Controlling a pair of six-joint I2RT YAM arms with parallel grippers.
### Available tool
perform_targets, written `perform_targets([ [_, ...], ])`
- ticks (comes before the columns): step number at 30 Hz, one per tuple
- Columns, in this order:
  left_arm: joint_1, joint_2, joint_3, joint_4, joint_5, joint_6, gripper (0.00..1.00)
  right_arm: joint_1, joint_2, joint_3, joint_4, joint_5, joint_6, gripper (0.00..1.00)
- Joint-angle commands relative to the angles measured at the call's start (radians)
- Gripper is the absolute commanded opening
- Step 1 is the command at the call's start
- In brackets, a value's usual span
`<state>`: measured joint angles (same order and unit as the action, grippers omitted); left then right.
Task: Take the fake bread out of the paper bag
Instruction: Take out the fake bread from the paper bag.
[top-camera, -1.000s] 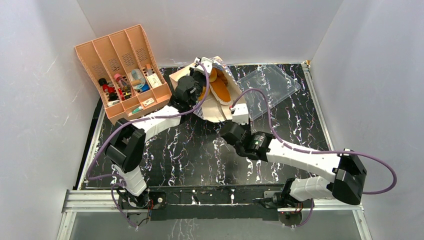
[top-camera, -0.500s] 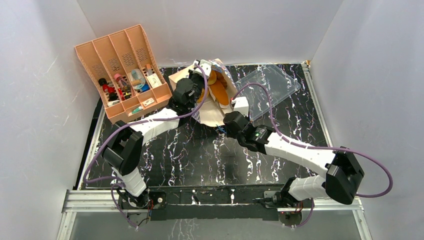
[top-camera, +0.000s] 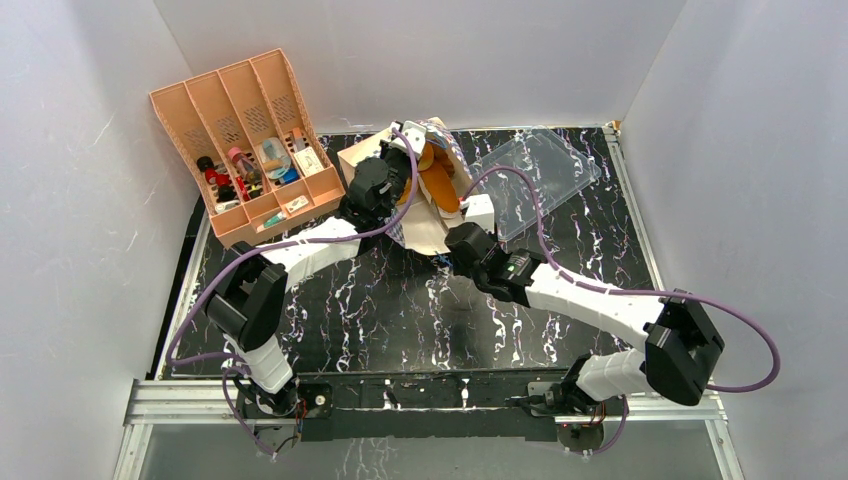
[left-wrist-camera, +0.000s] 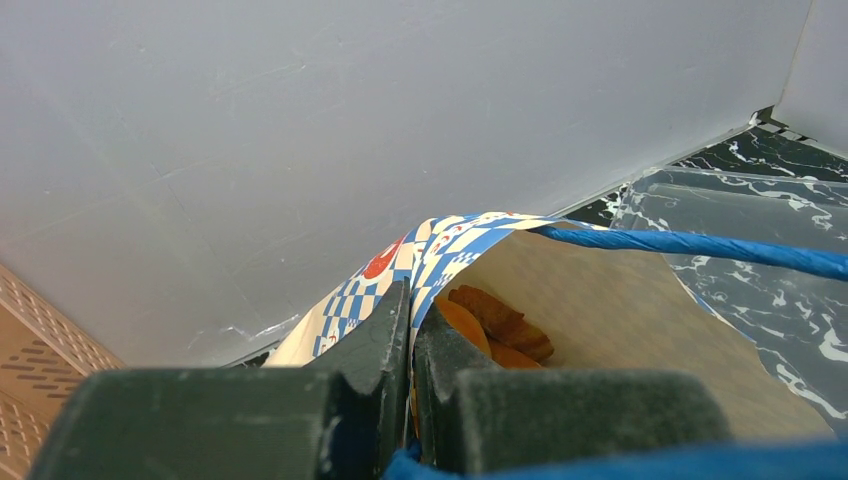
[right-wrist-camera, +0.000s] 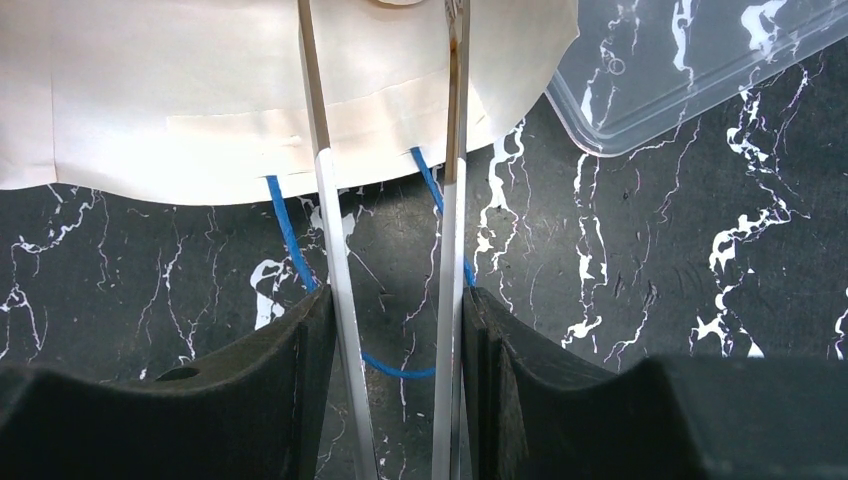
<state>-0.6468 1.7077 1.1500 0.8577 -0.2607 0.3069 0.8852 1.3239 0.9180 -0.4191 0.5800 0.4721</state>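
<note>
In the upper middle of the frame, the left end effector (left-wrist-camera: 411, 310) is pinching the paper bag (left-wrist-camera: 610, 290) by its rim; the right end effector (right-wrist-camera: 397, 310) is gripping tongs (right-wrist-camera: 334, 240).

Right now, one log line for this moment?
left gripper: shut on paper bag rim | right gripper: shut on metal tongs, pointed at bag | fake bread: inside bag
</note>
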Motion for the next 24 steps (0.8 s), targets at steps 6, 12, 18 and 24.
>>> perform_targets([
  [6,-0.016,-0.025,0.032,0.086,0.017,0.002,0.0,-0.005,-0.002,-0.026,0.056,0.039,-0.022,0.27],
  [12,-0.017,-0.021,0.027,0.095,0.02,-0.003,0.0,-0.011,-0.015,-0.052,0.08,0.043,-0.039,0.28],
  [18,-0.025,-0.027,0.022,0.091,0.027,-0.01,0.0,-0.035,0.015,-0.039,0.116,0.035,-0.062,0.29],
  [24,-0.03,-0.038,0.006,0.099,0.037,-0.031,0.0,-0.079,0.045,-0.032,0.167,-0.012,-0.093,0.29],
])
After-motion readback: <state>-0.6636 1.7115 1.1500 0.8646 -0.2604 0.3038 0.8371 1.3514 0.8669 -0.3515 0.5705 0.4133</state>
